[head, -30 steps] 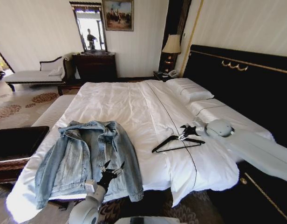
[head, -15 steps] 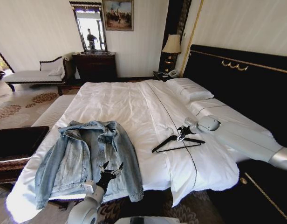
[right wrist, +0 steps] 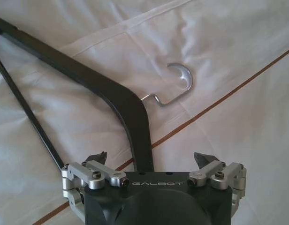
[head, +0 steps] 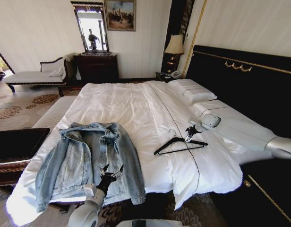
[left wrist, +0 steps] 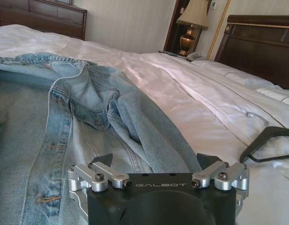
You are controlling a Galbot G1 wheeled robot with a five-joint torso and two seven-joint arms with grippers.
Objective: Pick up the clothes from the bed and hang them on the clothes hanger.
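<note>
The light-blue denim clothes (head: 86,158) lie spread flat on the near left part of the bed (head: 122,101). My left gripper (head: 112,170) stands open just above the jacket's near hem; the left wrist view shows the denim (left wrist: 64,122) under the left gripper (left wrist: 156,161). The black clothes hanger (head: 180,144) lies on the sheet at mid right. My right gripper (head: 190,134) is open over it, near the hook. In the right wrist view the hanger's arm (right wrist: 111,93) runs between the spread jaws of the right gripper (right wrist: 151,157), and the metal hook (right wrist: 179,82) lies beyond.
A black headboard (head: 244,80) runs along the right, with pillows (head: 195,92) against it. A dark bench (head: 15,146) stands at the bed's left side. A lamp (head: 174,47), a dresser (head: 96,66) and a chaise (head: 34,75) stand at the far wall.
My right forearm has swung up and back toward the headboard, while its gripper has come down over the hanger, near the hook. The left gripper and the jacket have hardly moved.
</note>
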